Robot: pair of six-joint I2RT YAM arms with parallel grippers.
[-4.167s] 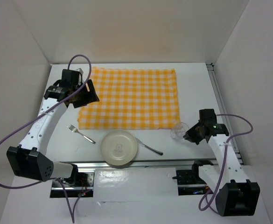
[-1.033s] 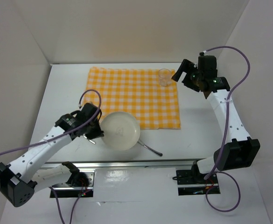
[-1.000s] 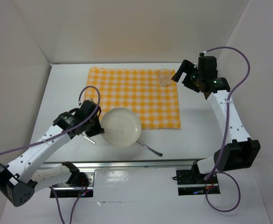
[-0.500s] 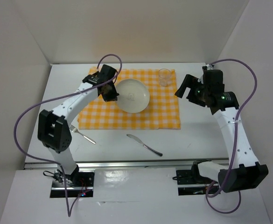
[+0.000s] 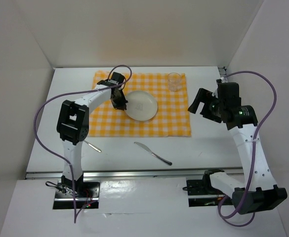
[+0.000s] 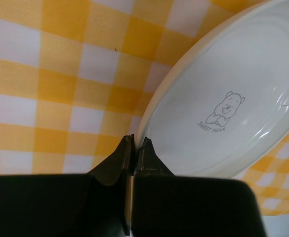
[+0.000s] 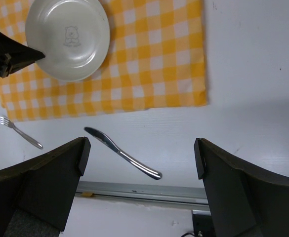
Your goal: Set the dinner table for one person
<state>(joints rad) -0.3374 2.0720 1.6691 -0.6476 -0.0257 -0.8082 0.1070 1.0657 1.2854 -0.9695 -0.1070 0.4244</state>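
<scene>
The white plate (image 5: 142, 105) with a bear print lies on the yellow-and-white checked cloth (image 5: 164, 118), which is spread over the far half of the dinner table (image 5: 208, 143). My left gripper (image 5: 119, 101) is at the plate's left edge. In the left wrist view its jaws (image 6: 137, 141) straddle the rim of the plate (image 6: 233, 89) with only a sliver of gap. A clear glass (image 5: 174, 81) stands on the cloth's far right corner. The knife (image 5: 153, 153) and fork (image 5: 92, 146) lie on bare table in front of the cloth. My right gripper (image 5: 203, 103) hangs open and empty right of the cloth.
A metal rail (image 5: 134, 173) runs along the near edge, and another (image 5: 231, 98) runs down the right side. White walls close in the table on three sides. From the right wrist, the knife (image 7: 122, 153) lies below the open right gripper (image 7: 142, 143).
The left arm carried the plate from the near part of the table onto the cloth, where it has settled slightly lower. The right arm left the glass on the cloth and drew back toward the near right.
</scene>
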